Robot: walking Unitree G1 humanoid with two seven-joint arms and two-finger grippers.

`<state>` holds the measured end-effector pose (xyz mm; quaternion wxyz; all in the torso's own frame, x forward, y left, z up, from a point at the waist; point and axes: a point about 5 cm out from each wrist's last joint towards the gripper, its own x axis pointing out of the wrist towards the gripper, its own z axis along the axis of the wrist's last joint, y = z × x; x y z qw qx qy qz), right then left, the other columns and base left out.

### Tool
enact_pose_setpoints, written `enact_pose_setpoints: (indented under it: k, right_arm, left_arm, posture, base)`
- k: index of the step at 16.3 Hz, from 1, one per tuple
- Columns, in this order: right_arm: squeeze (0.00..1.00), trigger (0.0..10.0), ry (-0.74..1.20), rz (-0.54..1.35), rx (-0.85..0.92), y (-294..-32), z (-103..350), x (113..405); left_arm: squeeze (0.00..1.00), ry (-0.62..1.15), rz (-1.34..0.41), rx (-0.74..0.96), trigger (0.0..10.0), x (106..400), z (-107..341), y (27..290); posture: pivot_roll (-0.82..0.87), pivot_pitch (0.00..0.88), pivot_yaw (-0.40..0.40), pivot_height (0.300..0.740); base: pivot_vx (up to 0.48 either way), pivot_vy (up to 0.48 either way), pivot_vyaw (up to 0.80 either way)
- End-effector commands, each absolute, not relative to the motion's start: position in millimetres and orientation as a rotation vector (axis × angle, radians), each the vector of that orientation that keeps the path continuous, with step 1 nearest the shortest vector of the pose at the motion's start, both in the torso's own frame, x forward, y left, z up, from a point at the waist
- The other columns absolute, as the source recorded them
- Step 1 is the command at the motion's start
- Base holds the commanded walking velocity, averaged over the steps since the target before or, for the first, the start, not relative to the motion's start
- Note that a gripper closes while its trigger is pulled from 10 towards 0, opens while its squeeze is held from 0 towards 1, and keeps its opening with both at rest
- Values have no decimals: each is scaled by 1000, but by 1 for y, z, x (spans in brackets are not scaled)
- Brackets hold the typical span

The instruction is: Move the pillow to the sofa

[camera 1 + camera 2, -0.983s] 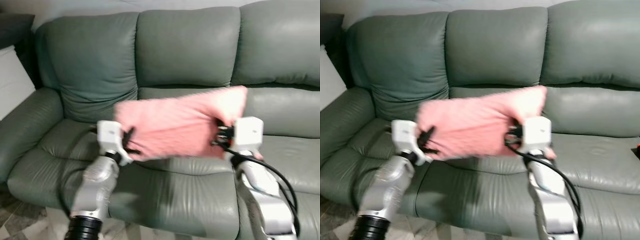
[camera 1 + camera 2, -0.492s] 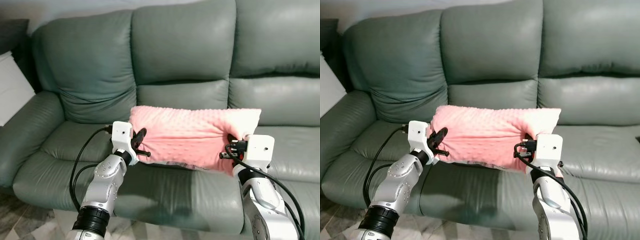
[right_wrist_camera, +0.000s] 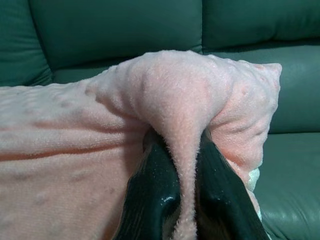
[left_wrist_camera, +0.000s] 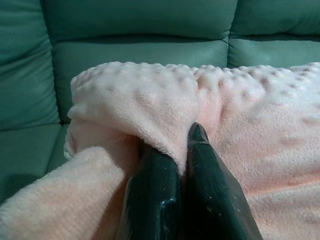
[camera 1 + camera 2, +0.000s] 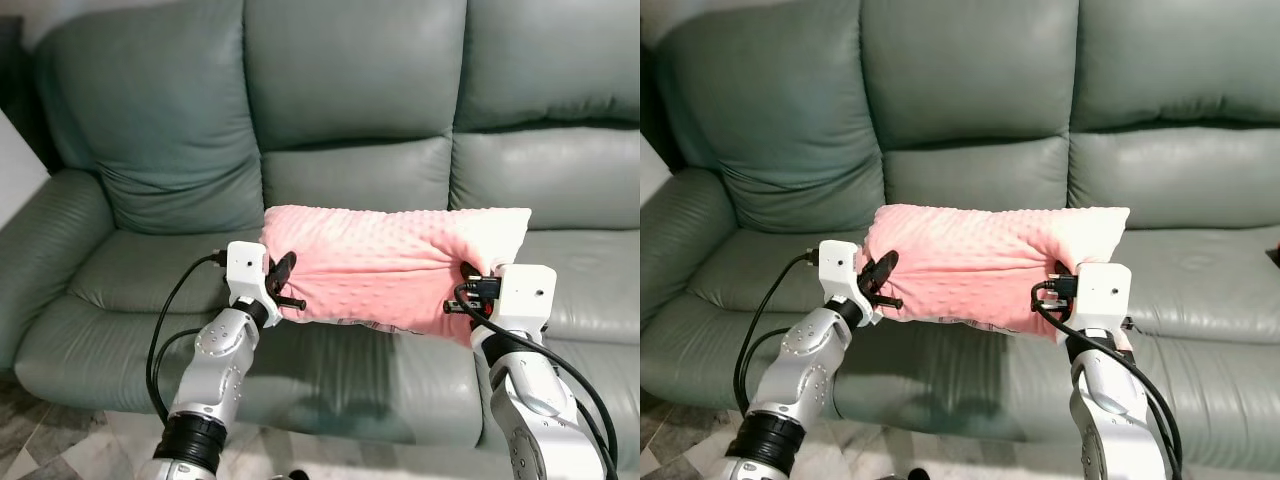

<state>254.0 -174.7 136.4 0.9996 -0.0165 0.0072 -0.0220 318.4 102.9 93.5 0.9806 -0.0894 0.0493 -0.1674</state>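
Right then, you had the pink pillow (image 5: 385, 270) held level between both arms, over the near edge of the green sofa (image 5: 350, 90), in front of its middle seat. Your left gripper (image 5: 283, 283) was clamped on the pillow's left end, and the left wrist view showed a fold of fabric pinched between its black fingers (image 4: 155, 190). Your right gripper (image 5: 468, 290) was clamped on the right end the same way, a ridge of plush squeezed between its two fingers (image 3: 155, 200). Whether the pillow's underside touched the seat cushion (image 5: 150, 270) was hard to judge from the head camera; it looked just above it or barely resting.
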Motion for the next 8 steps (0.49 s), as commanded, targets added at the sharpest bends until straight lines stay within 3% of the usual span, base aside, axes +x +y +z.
enact_pose_setpoints:
  k: [1,5,8]
  right_arm:
    - [0,10000,0,-27,-25,-170,140,256]
    - [0,10000,48,-19,-19,-169,125,257]
    - [0,10000,160,-16,-4,-179,89,262]
  left_arm:
    - [0,82,-299,-177,10000,316,93,111]
    - [0,209,-223,-134,10000,304,52,128]
    - [0,274,-181,-83,10000,299,29,138]
  posture:
    - [-144,215,153,740]
    - [-146,260,148,740]
    - [-133,301,147,740]
  base:
    - [0,0,0]
    - [0,0,0]
    - [0,0,0]
